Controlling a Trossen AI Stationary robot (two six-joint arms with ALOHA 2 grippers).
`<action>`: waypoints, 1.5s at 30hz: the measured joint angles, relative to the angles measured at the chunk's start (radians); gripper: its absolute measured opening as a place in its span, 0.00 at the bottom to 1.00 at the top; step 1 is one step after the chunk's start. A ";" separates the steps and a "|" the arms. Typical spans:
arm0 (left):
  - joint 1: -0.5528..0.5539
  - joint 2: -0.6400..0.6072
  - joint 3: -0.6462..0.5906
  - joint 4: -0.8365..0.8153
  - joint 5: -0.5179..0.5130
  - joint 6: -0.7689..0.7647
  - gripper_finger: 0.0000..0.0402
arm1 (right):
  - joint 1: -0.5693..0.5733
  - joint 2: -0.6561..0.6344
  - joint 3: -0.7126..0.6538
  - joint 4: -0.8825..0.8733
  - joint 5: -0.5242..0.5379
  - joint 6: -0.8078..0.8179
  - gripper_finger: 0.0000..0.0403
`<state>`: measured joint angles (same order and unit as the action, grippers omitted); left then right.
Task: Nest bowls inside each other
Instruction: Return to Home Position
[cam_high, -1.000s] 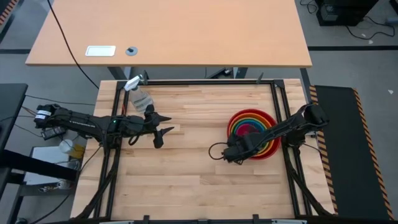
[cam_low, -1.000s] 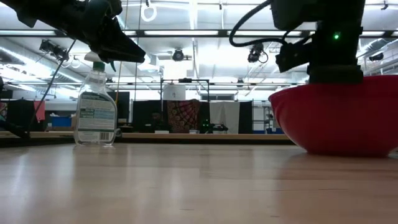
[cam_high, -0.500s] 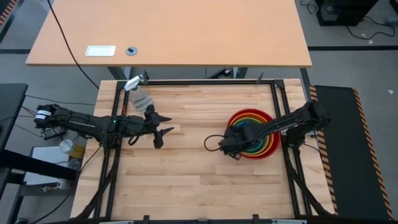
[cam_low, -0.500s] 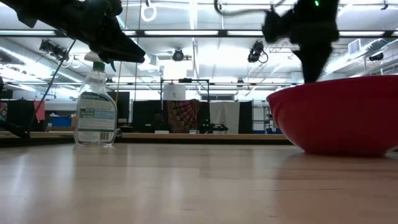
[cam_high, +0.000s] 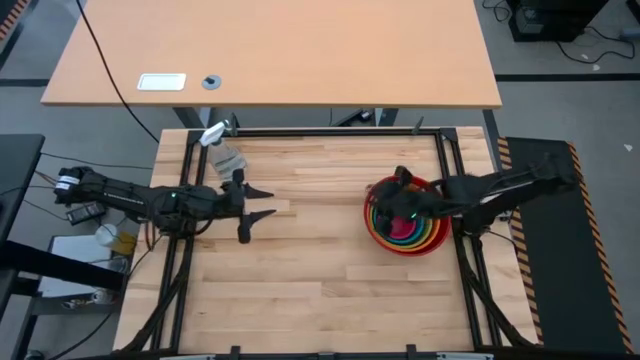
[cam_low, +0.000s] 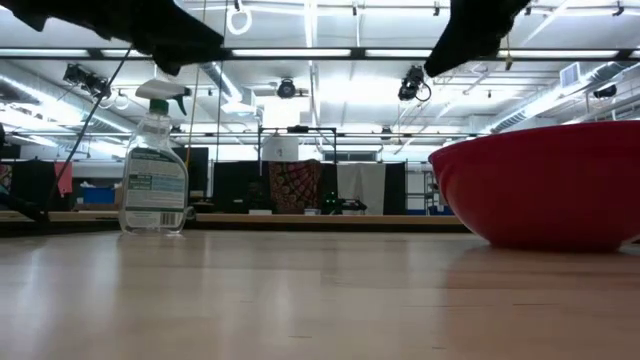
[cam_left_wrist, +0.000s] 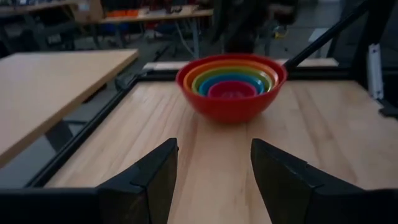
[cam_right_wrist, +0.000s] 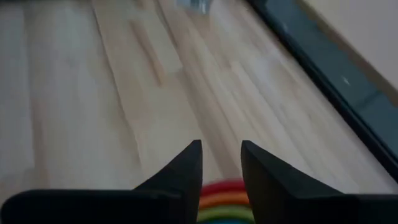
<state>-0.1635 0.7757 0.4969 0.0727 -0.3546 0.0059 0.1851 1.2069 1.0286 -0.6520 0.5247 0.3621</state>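
The bowls sit nested in one stack at the table's right: the red one outermost, then orange, green and blue, with the pink one in the middle. The red bowl's base rests on the wood. My right gripper hangs above the stack's left rim, slanting down. Its fingers stand a little apart with nothing between them. My left gripper waits open at the table's left, pointing at the stack.
A clear spray bottle stands upright at the far left corner, just beyond my left gripper. Black frame rails run along the table's edges, close to the stack on its right. Bare wood lies between the two grippers.
My right gripper has risen from the near left side of the bowls to well above them, moving toward the far edge. It has tipped from pointing steeply down to a shallower slant. My left gripper has risen slightly. The stack stays put.
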 joint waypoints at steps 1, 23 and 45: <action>-0.008 -0.012 0.000 0.001 0.000 0.005 0.52 | -0.018 -0.046 -0.053 0.071 -0.020 -0.030 0.29; -0.133 -0.365 -0.368 0.274 -0.151 -0.154 0.52 | -0.326 -0.676 -0.862 0.874 -0.396 -0.239 0.29; -0.297 -0.598 -0.488 0.132 -0.176 -0.225 0.52 | -0.364 -1.114 -1.013 0.793 -0.388 -0.212 0.29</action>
<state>-0.4606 0.1775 0.0090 0.2047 -0.5301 -0.2191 -0.1793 0.0931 0.0154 0.1411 0.1370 0.1497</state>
